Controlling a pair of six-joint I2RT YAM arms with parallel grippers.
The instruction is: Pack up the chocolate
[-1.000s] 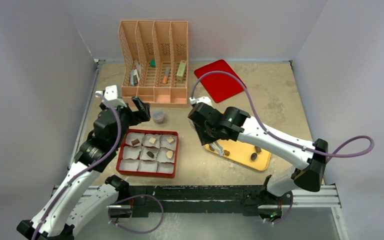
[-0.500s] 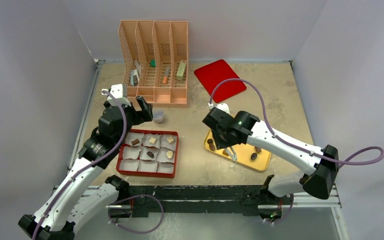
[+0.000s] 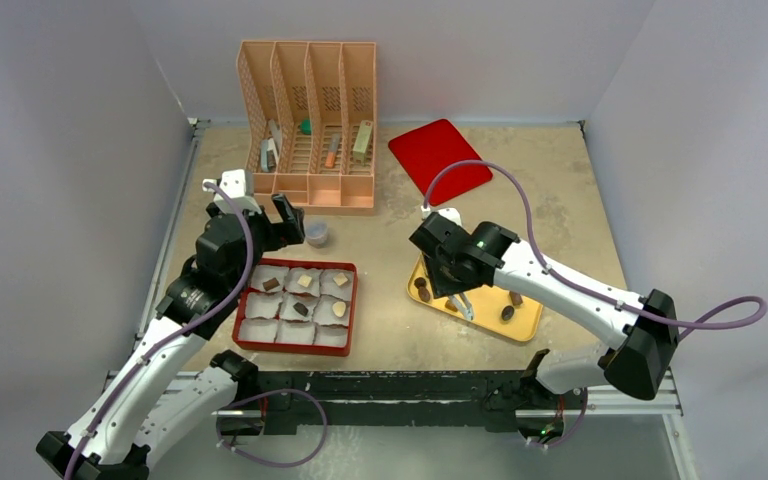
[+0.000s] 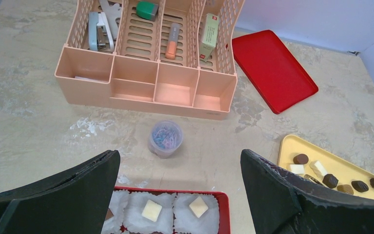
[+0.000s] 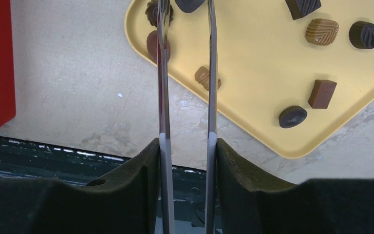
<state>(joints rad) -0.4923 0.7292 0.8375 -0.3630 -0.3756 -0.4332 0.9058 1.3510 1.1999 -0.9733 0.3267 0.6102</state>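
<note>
The chocolate lies in two places. Several pieces sit in white paper cups in the red box (image 3: pixel 290 349), among them two cream squares (image 4: pixel 151 210). More pieces, such as a brown block (image 5: pixel 321 93), lie on the yellow tray (image 3: pixel 525 325). My right gripper (image 5: pixel 186 146) is shut on metal tongs (image 5: pixel 209 73). Their blades stand apart over the tray's left end, with a dark piece (image 5: pixel 190 4) between the tips at the frame's top edge. My left gripper (image 4: pixel 180 161) hangs open and holds nothing above the box's back edge.
A small clear cup of coloured clips (image 4: pixel 165 138) stands just behind the box. Behind it is a peach desk organizer (image 4: pixel 146 73) holding stationery, and a flat red lid (image 4: pixel 272 68) lies at the back right. The black rail (image 5: pixel 53 151) runs along the near table edge.
My right arm has swung right and toward the near edge, carrying the tongs over the yellow tray. My left gripper has barely moved, still open.
</note>
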